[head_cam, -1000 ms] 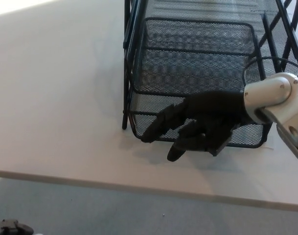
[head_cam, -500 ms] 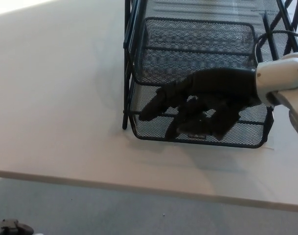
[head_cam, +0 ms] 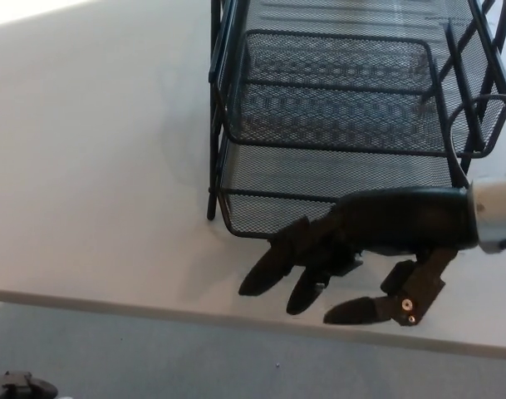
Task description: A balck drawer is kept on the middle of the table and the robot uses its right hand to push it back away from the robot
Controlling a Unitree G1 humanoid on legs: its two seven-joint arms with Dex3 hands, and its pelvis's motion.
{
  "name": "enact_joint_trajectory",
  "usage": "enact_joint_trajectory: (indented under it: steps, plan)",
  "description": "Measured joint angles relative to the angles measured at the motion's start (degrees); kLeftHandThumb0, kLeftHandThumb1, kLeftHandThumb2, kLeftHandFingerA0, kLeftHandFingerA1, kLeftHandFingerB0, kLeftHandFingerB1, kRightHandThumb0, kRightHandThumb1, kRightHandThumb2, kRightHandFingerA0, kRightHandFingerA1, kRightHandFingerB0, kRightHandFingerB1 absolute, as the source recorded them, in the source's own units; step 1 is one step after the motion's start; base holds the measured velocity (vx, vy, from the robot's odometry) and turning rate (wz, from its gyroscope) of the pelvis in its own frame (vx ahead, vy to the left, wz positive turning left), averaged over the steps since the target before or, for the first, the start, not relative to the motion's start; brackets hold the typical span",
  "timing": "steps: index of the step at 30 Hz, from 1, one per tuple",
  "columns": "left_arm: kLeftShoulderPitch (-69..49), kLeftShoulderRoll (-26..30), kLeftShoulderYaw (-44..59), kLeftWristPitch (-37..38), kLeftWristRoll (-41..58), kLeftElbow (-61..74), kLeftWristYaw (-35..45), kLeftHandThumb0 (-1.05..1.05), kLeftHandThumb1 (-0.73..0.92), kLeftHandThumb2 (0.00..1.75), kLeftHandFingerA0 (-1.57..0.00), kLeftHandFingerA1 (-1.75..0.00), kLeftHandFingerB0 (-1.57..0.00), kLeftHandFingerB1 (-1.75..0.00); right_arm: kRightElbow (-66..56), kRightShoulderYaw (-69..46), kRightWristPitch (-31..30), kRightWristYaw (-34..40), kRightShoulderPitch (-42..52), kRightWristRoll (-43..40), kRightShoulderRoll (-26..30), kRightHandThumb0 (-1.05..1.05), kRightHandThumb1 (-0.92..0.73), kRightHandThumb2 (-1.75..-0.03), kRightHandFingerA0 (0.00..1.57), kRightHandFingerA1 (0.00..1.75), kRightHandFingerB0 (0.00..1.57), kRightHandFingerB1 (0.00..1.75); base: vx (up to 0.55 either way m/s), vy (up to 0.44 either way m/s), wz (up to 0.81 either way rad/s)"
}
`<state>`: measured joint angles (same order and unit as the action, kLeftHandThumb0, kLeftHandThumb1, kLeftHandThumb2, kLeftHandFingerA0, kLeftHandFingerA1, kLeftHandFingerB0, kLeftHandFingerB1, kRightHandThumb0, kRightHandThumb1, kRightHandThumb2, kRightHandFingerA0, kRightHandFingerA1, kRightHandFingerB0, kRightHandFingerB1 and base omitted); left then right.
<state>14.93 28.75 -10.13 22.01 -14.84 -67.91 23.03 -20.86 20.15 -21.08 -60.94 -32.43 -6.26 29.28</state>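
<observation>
A black wire-mesh drawer (head_cam: pixel 336 179) sticks out of a stacked black mesh rack (head_cam: pixel 352 75) on the white table (head_cam: pixel 95 166). Its front rim faces me, partly hidden by my right hand (head_cam: pixel 361 245). That hand is black, comes in from the right, and hovers in front of the drawer's front edge with its fingers (head_cam: pixel 273 266) spread apart and pointing left and down. Nothing is held in it. The thumb (head_cam: pixel 394 303) hangs below over the table's near edge. My left hand shows only in part, at the bottom left.
The table's near edge (head_cam: pixel 153 306) runs across the lower picture, with grey floor (head_cam: pixel 153 357) below it. The small dark thing at the bottom left is part of my left hand. A black cable (head_cam: pixel 485 104) loops by the rack's right side.
My right hand has pulled back toward me and higher, from over the drawer's mesh floor to in front of its rim. The drawer looks unmoved.
</observation>
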Motion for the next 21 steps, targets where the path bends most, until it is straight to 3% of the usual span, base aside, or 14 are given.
enact_joint_trajectory:
  steps: [4,5,7,8,18,19,20,21]
  plan:
    - [0.05,-0.01,0.00,0.00,0.00,-0.02,-0.01,-0.63,0.57,0.91,-0.34,-0.51,-0.21,-0.43,-6.82,-3.05,-0.40,-0.46,3.34,-2.19,1.50,-0.56,-0.63,-1.01,0.39,0.56,0.21,0.47,0.00,0.000,0.00]
    - [0.08,-0.01,0.00,0.00,0.00,-0.03,-0.01,-0.63,0.58,0.91,-0.35,-0.51,-0.22,-0.43,-8.04,-3.67,-0.49,-0.52,3.94,-2.64,1.80,-0.63,-0.76,-0.66,0.43,0.40,0.34,0.34,0.00,0.000,0.00]
    - [0.10,-0.02,0.00,0.00,0.00,-0.02,-0.01,-0.62,0.57,0.91,-0.35,-0.51,-0.22,-0.43,-11.43,-5.82,-0.73,-0.70,5.76,-3.98,2.74,-0.63,-0.76,-0.66,0.43,0.41,0.33,0.34,0.00,0.000,0.00]
    - [0.10,-0.02,0.00,0.00,-0.01,0.00,-0.01,-0.63,0.58,0.91,-0.35,-0.50,-0.23,-0.43,-13.84,-7.59,-0.98,-0.89,7.11,-5.11,3.50,-0.56,-0.64,-1.01,0.37,0.56,0.19,0.46,0.00,0.000,0.00]
    - [0.14,-0.02,-0.02,0.02,-0.01,0.10,-0.02,-0.64,0.58,0.91,-0.34,-0.50,-0.21,-0.43,-21.30,-15.58,-0.31,-1.61,25.77,-9.41,7.05,-0.54,-0.63,-1.01,0.39,0.56,0.22,0.47,0.00,0.000,0.00]
    - [0.14,-0.02,-0.03,0.02,-0.02,0.10,-0.02,-0.63,0.57,0.90,-0.33,-0.50,-0.22,-0.43,-20.63,-15.56,0.15,-1.45,28.12,-9.32,7.02,-0.61,-0.79,-0.66,0.44,0.38,0.36,0.34,0.00,0.000,0.00]
    - [0.13,-0.02,-0.05,0.02,-0.03,0.10,-0.02,-0.63,0.57,0.90,-0.33,-0.50,-0.22,-0.43,-20.01,-15.53,0.50,-1.31,29.70,-9.24,6.96,-0.61,-0.79,-0.66,0.44,0.38,0.36,0.34,0.00,0.000,0.00]
    - [0.13,-0.02,-0.06,0.02,-0.04,0.09,-0.02,-0.63,0.57,0.90,-0.33,-0.50,-0.22,-0.43,-19.08,-15.41,1.01,-1.10,31.43,-9.07,6.82,-0.56,-0.66,-1.03,0.39,0.55,0.23,0.46,0.00,0.000,0.00]
